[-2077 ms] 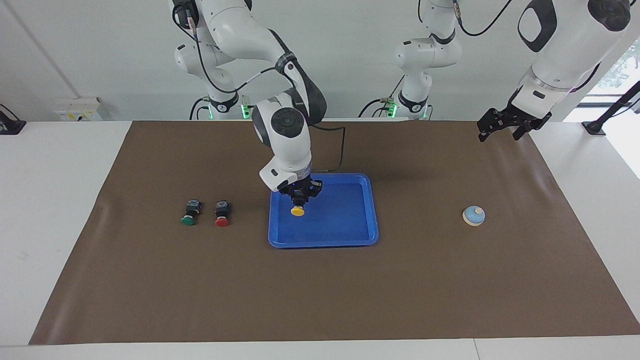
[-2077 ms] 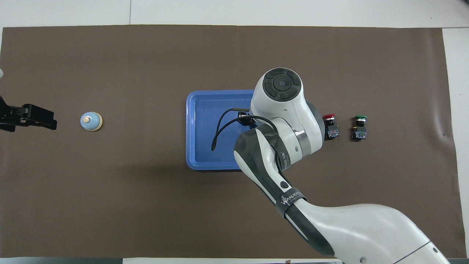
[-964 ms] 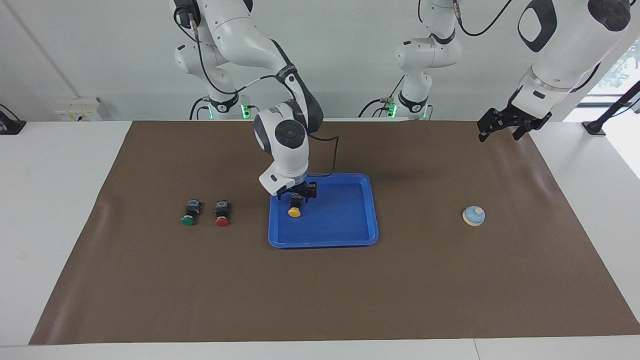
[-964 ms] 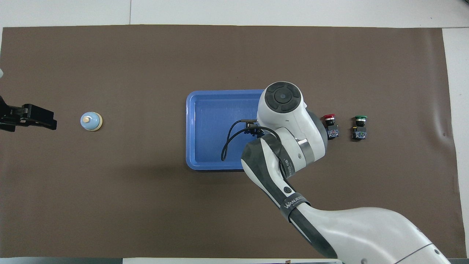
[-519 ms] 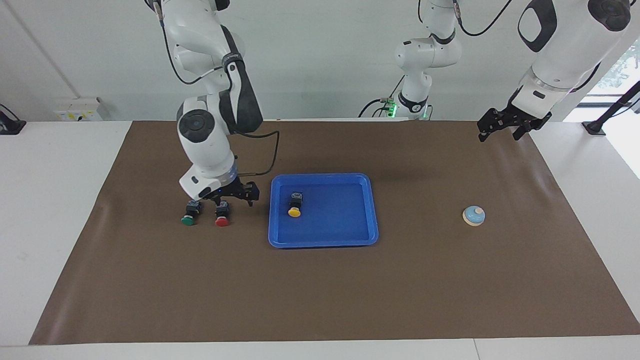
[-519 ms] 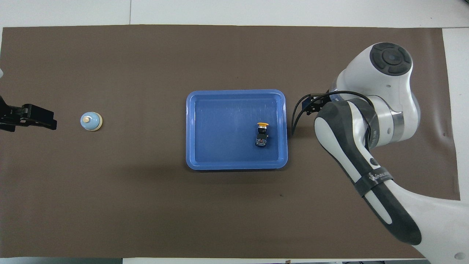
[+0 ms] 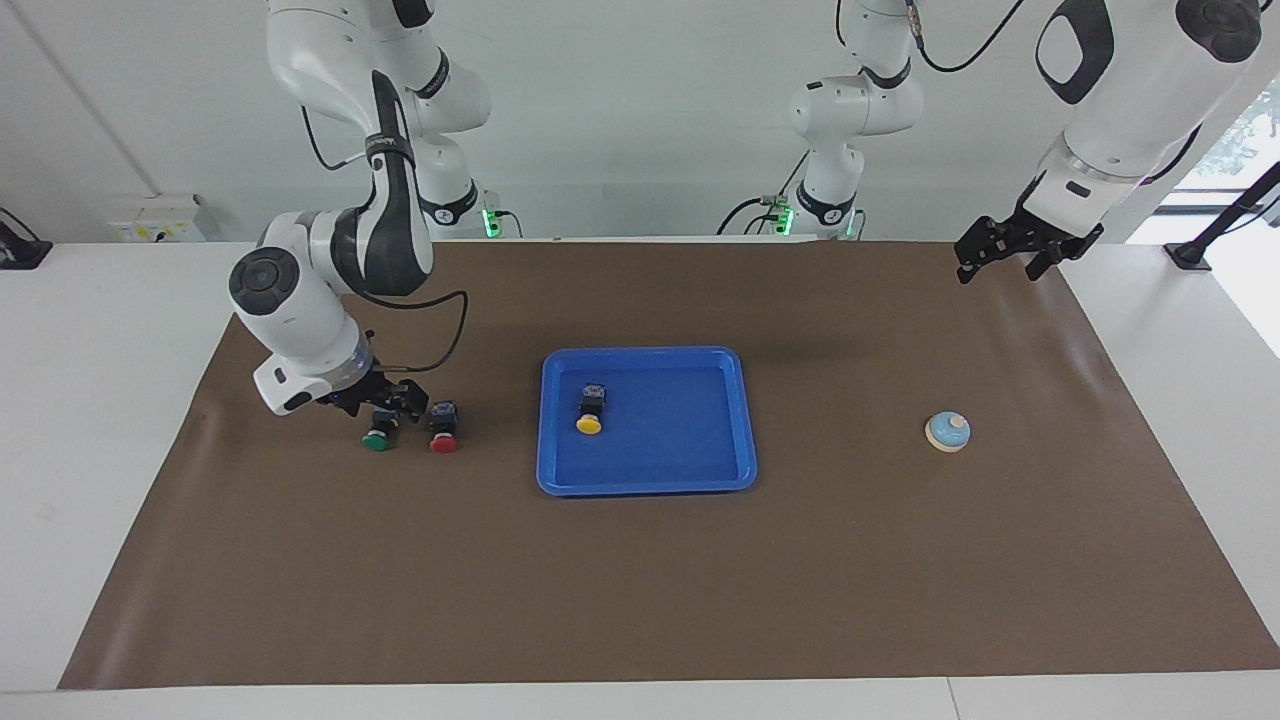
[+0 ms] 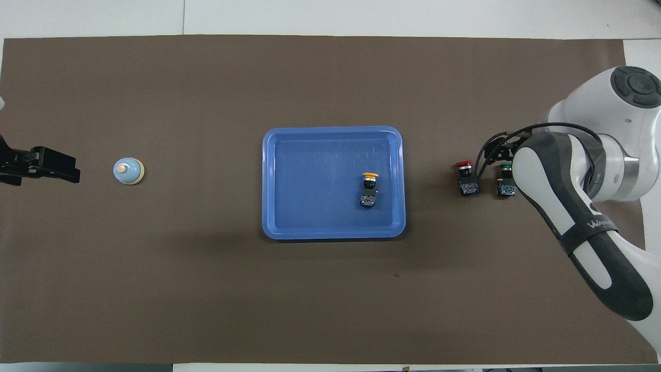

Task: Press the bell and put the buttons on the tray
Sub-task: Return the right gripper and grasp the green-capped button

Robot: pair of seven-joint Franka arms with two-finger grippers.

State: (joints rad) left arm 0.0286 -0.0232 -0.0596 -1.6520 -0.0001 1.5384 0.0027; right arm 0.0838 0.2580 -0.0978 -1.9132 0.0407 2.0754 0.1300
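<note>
In the facing view you see the right gripper (image 7: pixel 385 398) at the middle left of the frame, low over the green button (image 7: pixel 379 425). It is open and has hold of nothing. The red button (image 7: pixel 444 427) lies just beside, and the yellow button (image 7: pixel 591 410) already lies in the blue tray (image 7: pixel 648 484) at the centre. The bell (image 7: pixel 947 431) sits at the middle right. The left gripper (image 7: pixel 1010 250) waits in the air at the upper right; it is also open.

In the overhead view the green button (image 8: pixel 506 182) is half hidden by the right arm. The buttons look small, light and stiff. The round caps are probably slippery, so you should take the square black body. The tabletop (image 8: pixel 206 289) carries a brown mat, flat with small waves at its edge. There is much free room around the buttons and in the tray (image 8: pixel 268 181).
</note>
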